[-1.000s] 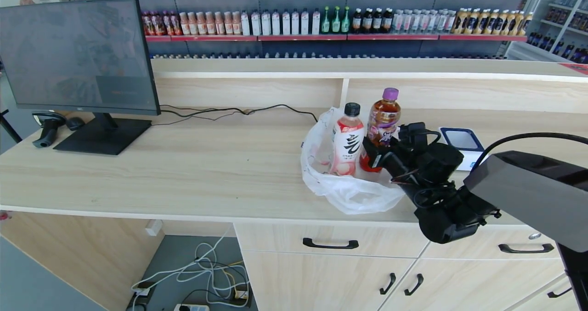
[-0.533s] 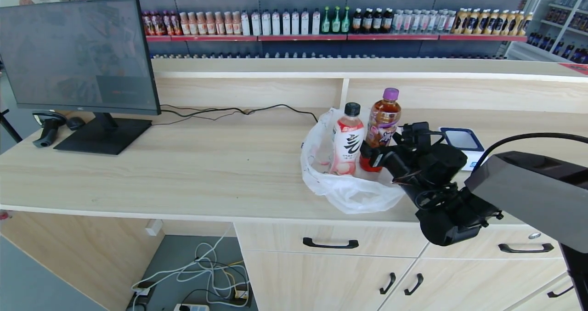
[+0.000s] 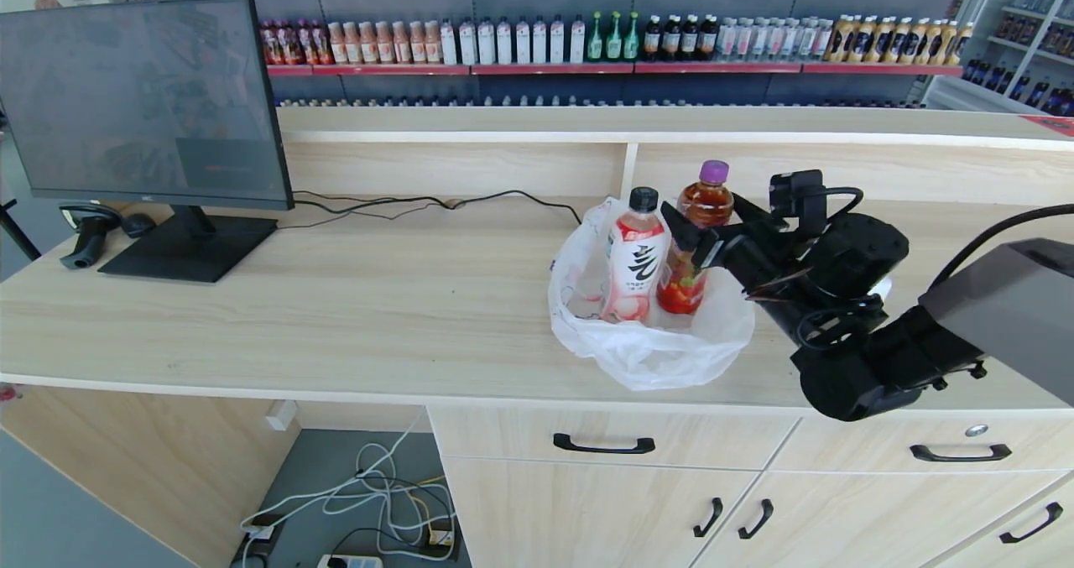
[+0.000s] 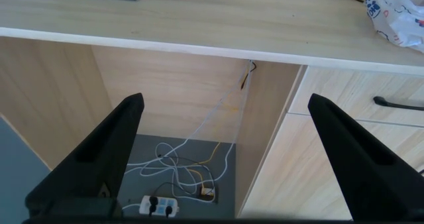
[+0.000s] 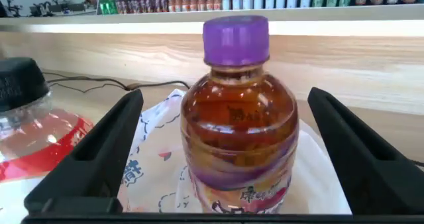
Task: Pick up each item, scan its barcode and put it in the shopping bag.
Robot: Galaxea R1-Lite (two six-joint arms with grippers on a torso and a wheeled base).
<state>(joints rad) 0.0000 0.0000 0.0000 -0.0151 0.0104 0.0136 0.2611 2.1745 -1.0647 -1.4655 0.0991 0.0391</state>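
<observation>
Low down in front of the counter [image 3: 377, 299], the left gripper [image 4: 225, 101] has its fingers spread wide with nothing between them. Below it, white cables [image 4: 179, 171] lie in a loose pile on the floor under the counter. Drawers with black handles [image 3: 603, 446] fill the front of the counter beside that gap.

On the counter top, near its front edge, sits a white plastic shopping bag [image 3: 646, 354] with its mouth open. Two bottles stand upright inside it, side by side and almost touching. One is a pink and white bottle [image 3: 635, 257] with a black cap. The other is a brown tea bottle [image 3: 703, 203] with a purple cap, on the robot's right of the first one.

The right gripper [image 3: 692, 237] is at the tea bottle [image 5: 238, 138]. Its two fingers [image 5: 99, 158] are wide apart, one on each side of the bottle, and they do not squeeze it. The bag's rim [image 5: 156, 164] shows around the bottle's base.

Farther back on the left stands a dark monitor [image 3: 143, 102] on a black foot. A black hand scanner [image 3: 88, 232] lies just beside it. A black cable [image 3: 436, 201] runs along the back of the counter.

Behind the counter, shelves [image 3: 587, 69] hold long rows of drink bottles.
</observation>
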